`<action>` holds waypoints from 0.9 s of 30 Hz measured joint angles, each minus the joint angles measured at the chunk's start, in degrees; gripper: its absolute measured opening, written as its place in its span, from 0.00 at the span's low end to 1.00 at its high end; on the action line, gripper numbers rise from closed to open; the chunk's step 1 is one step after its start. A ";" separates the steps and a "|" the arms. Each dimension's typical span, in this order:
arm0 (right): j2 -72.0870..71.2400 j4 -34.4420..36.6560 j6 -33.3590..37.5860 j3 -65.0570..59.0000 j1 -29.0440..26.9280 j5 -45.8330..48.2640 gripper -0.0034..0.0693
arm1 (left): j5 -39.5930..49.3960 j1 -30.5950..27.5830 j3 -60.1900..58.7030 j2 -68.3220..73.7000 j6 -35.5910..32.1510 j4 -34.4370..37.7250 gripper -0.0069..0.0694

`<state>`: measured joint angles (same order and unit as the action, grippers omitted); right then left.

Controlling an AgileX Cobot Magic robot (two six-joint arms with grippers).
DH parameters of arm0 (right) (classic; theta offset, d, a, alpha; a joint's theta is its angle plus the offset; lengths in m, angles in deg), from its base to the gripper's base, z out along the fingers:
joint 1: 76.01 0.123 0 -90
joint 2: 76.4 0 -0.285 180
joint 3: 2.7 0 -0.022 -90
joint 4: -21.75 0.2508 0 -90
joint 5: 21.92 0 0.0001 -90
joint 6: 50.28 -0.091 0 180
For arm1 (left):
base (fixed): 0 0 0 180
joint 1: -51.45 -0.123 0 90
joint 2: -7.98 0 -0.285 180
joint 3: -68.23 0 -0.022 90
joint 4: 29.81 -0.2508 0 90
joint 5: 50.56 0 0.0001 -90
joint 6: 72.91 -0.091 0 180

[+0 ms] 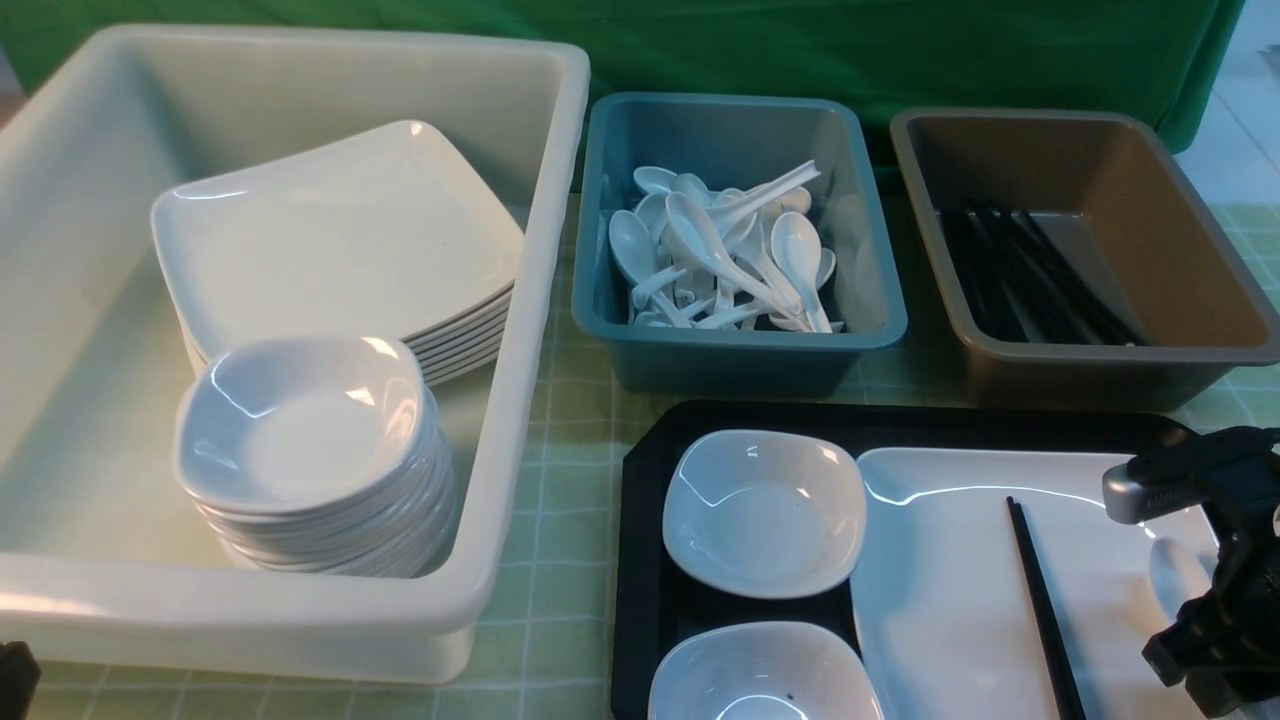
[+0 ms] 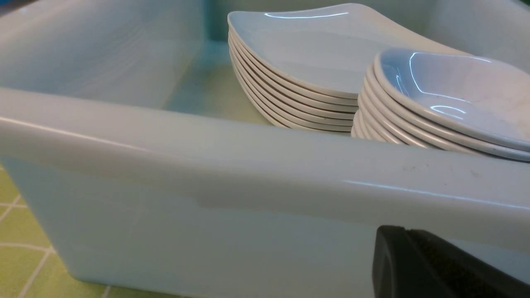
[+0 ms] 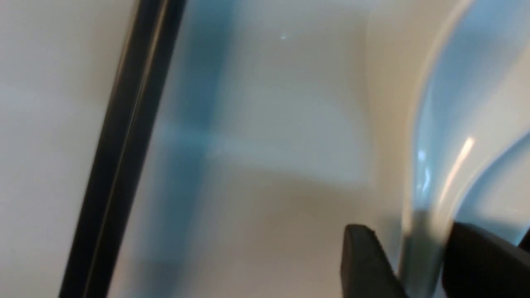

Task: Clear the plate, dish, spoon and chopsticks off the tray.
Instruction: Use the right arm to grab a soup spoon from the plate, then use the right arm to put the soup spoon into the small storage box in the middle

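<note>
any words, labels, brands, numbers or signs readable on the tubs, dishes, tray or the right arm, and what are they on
No readable text on the white tub, blue-grey tub, brown tub, dishes or tray.
The right arm shows a small pale mark at the picture's edge, cut off and too small to read.
</note>
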<state>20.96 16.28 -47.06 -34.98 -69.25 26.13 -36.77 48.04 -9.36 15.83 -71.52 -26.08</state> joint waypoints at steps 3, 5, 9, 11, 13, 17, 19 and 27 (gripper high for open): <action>1.59 0.00 0.16 0.00 0.00 -0.02 0.39 | 0.00 0.00 0.00 0.00 0.00 0.00 0.09; 2.33 0.14 0.16 0.08 0.00 -0.15 0.39 | 0.00 0.00 0.00 0.00 0.00 0.00 0.09; 2.90 0.22 0.45 0.43 0.02 -0.27 0.34 | 0.00 0.00 0.00 0.00 0.00 0.00 0.09; 3.11 0.16 0.65 0.61 0.02 -0.02 0.25 | 0.00 0.00 0.00 0.00 0.00 0.00 0.09; 3.22 0.16 0.66 1.12 0.02 0.96 0.18 | 0.00 0.00 0.00 0.00 -0.06 0.00 0.09; 3.22 0.16 0.70 2.61 0.02 4.13 0.18 | 0.00 0.00 0.00 0.00 -0.06 0.00 0.09; 2.15 0.29 0.77 4.19 0.02 6.73 0.18 | 0.00 0.00 0.00 0.00 -0.06 0.00 0.09; -6.76 7.22 1.59 12.58 0.02 9.33 0.18 | 0.00 0.00 0.00 0.00 -0.06 0.00 0.09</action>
<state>14.20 23.50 -45.47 -22.40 -69.23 35.45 -36.77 48.04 -9.36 15.83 -71.58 -26.08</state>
